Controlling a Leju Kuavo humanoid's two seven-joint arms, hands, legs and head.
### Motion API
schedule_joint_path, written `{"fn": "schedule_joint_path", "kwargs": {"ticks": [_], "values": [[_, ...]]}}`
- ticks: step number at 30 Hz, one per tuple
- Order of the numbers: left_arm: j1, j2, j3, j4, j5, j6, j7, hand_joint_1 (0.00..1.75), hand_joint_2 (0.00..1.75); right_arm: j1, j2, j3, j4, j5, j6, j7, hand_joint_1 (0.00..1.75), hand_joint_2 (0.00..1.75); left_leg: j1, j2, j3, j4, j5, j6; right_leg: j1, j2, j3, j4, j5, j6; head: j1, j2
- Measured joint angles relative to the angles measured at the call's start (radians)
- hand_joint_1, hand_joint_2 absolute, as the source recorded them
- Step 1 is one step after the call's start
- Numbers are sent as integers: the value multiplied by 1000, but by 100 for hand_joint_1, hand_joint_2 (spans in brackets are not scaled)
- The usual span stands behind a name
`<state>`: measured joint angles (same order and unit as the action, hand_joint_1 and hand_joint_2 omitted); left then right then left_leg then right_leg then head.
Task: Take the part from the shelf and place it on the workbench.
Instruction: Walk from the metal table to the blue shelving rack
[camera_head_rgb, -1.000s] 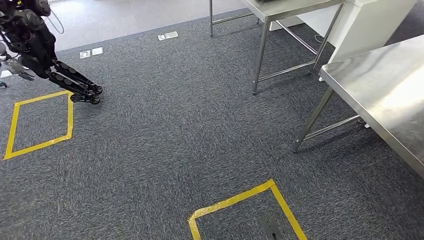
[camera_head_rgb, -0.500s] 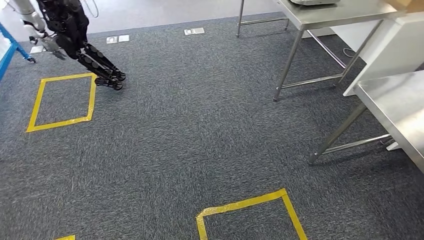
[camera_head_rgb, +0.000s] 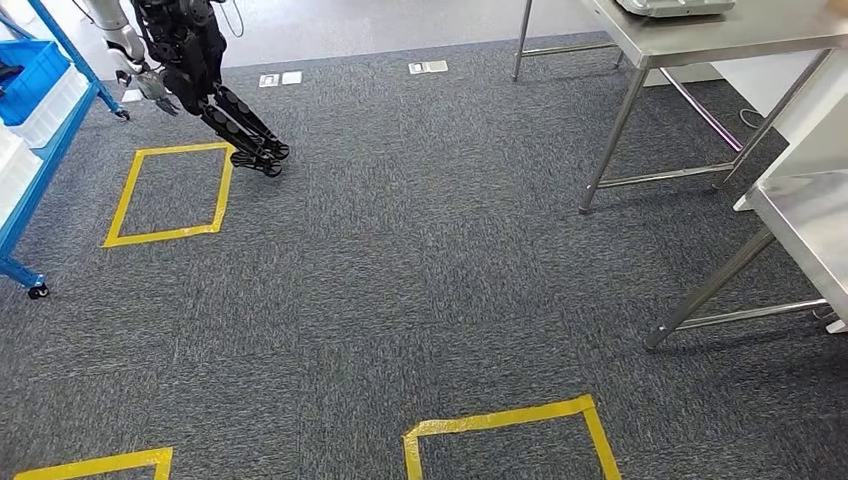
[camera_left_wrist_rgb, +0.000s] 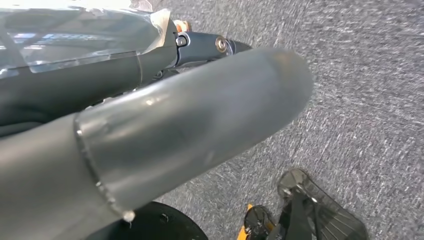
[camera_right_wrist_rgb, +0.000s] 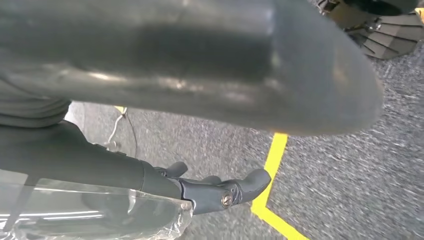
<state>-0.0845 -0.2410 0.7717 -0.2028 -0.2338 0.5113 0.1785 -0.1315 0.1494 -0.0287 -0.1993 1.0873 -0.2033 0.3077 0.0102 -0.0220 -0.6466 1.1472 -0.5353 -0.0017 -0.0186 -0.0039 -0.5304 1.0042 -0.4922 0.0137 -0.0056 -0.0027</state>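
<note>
Hanging over grey carpet (camera_head_rgb: 400, 260): left hand (camera_left_wrist_rgb: 165, 115), right hand (camera_right_wrist_rgb: 200, 90), both grips unreadable; blue shelf (camera_head_rgb: 40, 110) beside yellow tape square (camera_head_rgb: 165, 195).

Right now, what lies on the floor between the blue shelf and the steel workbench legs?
In the head view, carpet runs between the blue shelf and the workbench, with a yellow tape square and another robot's legs near the shelf.

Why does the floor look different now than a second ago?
The camera turned, so the whole picture shifted; the things themselves did not move. A blue shelf has come into sight, and the steel tables sit further right. Both hands hold nothing, as far as shows.
</note>
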Motion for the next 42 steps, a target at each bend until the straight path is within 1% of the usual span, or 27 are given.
{"fn": "schedule_joint_path", "kwargs": {"ticks": [1,2,3,4,7,9,12,14,16,17,18,19,20,22,23,24,26,28,30,32,33,34,35,37,38,40,42], "values": [[0,0,0,0,0,2,5,0,0,0,-1,0,0,1,2,6,0,0,1,9,-34,72,-34,-3,2,-8,-1,0,-1,-3,-2,0],[0,0,0,0,0,3,9,0,0,2,-2,1,1,3,5,13,0,0,1,13,-62,130,-55,-6,4,-16,-1,0,-1,-4,-2,0],[1,0,0,0,0,4,13,0,0,3,-4,1,1,5,7,18,0,0,1,16,-75,156,-57,-6,6,-24,-2,0,-2,-4,-2,0],[2,0,0,0,0,5,16,0,0,4,-5,2,2,7,8,22,0,0,1,18,-67,142,-39,-5,6,-30,-1,1,-2,-5,-2,0],[2,1,1,0,-1,6,19,0,0,4,-6,4,2,9,9,24,0,0,-2,41,35,-54,51,4,10,-43,2,1,-5,-4,-2,0],[1,1,1,0,-5,5,19,0,0,4,-7,5,2,10,9,24,0,0,-9,54,70,-124,67,11,15,-50,1,2,-7,1,-1,0],[1,0,1,1,-9,3,19,0,0,4,-8,5,2,9,7,24,0,0,-15,39,71,-136,70,26,16,-58,2,3,-12,14,-1,0],[1,-2,1,0,-14,2,14,0,0,4,-8,5,2,5,2,21,0,0,-11,28,75,-146,79,41,14,-36,-22,56,-43,16,0,0],[1,-3,1,0,-17,-2,8,0,0,5,-8,4,2,-1,-4,14,0,0,-9,17,73,-149,83,48,11,-8,-82,183,-101,9,3,0],[1,-4,1,0,-17,-4,6,0,0,6,-9,3,3,-3,-6,10,0,0,-9,10,72,-148,83,48,10,-3,-112,245,-122,8,4,0],[2,-4,1,0,-18,-5,6,0,0,7,-9,3,3,-4,-7,7,0,0,-10,3,72,-148,83,48,10,-1,-130,282,-130,12,4,0],[2,-4,1,0,-18,-6,6,0,0,7,-10,3,4,-5,-8,4,0,0,-10,-4,72,-147,83,48,9,0,-129,279,-121,19,5,0],[3,-4,1,1,-18,-7,6,0,0,7,-11,2,4,-4,-10,3,0,0,-9,-11,73,-147,83,47,7,1,-108,234,-97,28,5,0],[3,-5,1,1,-18,-8,6,0,0,4,-12,2,4,-4,-14,1,0,0,-10,-25,74,-142,82,43,2,13,-41,91,-39,43,6,0],[3,-5,1,1,-19,-8,6,0,0,2,-13,2,4,-3,-15,1,0,0,-12,-30,73,-139,80,39,0,18,-18,37,-20,43,6,0],[3,-5,1,1,-19,-8,7,0,0,0,-13,2,4,-2,-16,0,0,0,-13,-33,72,-137,79,34,0,21,-7,10,-11,40,6,0],[4,-5,1,1,-19,-9,7,0,0,-2,-12,1,4,0,-16,0,0,0,-12,-37,69,-137,80,24,3,17,-5,4,-6,26,6,0],[4,-6,1,1,-19,-14,7,0,0,-2,-12,1,4,0,-17,2,0,0,-8,-29,60,-121,67,14,-1,11,-3,1,0,13,5,0],[5,-6,1,1,-21,-21,7,0,0,-1,-12,0,4,0,-17,2,0,0,-6,-5,21,-33,13,5,-2,2,-3,-1,2,0,1,0],[5,-6,0,1,-24,-25,6,0,0,2,-13,-1,5,-1,-17,3,0,0,-4,11,-44,102,-50,-2,2,-9,-4,-1,1,-6,-2,0],[6,-6,0,1,-25,-27,6,0,0,4,-14,-2,5,-2,-17,3,0,0,-2,14,-66,145,-61,-4,4,-15,-5,-1,1,-7,-2,0],[7,-5,0,1,-25,-28,6,0,0,5,-15,-3,5,-2,-17,3,0,0,-1,16,-71,154,-55,-4,5,-19,-5,-1,1,-7,-2,0],[7,-5,0,1,-25,-30,6,0,0,5,-15,-3,5,-2,-18,3,0,0,0,18,-54,120,-29,-2,6,-23,-4,-1,0,-7,-2,0],[8,-5,0,1,-26,-33,6,0,0,5,-15,-4,5,-2,-18,3,0,0,-1,36,18,-20,35,4,8,-29,-1,-1,-2,-7,-2,0],[7,-5,0,1,-26,-34,6,0,0,4,-15,-4,5,-2,-19,3,0,0,-4,45,49,-80,56,7,10,-31,0,0,-3,-5,-2,0],[6,-4,0,1,-26,-36,6,0,0,5,-15,-4,5,-2,-19,3,0,0,-11,52,71,-129,64,14,15,-36,0,-1,-5,2,-1,0],[6,-4,0,1,-26,-36,5,0,0,5,-14,-4,5,-2,-20,4,0,0,-13,41,72,-136,69,24,16,-43,1,-3,-7,11,-2,0]]}}
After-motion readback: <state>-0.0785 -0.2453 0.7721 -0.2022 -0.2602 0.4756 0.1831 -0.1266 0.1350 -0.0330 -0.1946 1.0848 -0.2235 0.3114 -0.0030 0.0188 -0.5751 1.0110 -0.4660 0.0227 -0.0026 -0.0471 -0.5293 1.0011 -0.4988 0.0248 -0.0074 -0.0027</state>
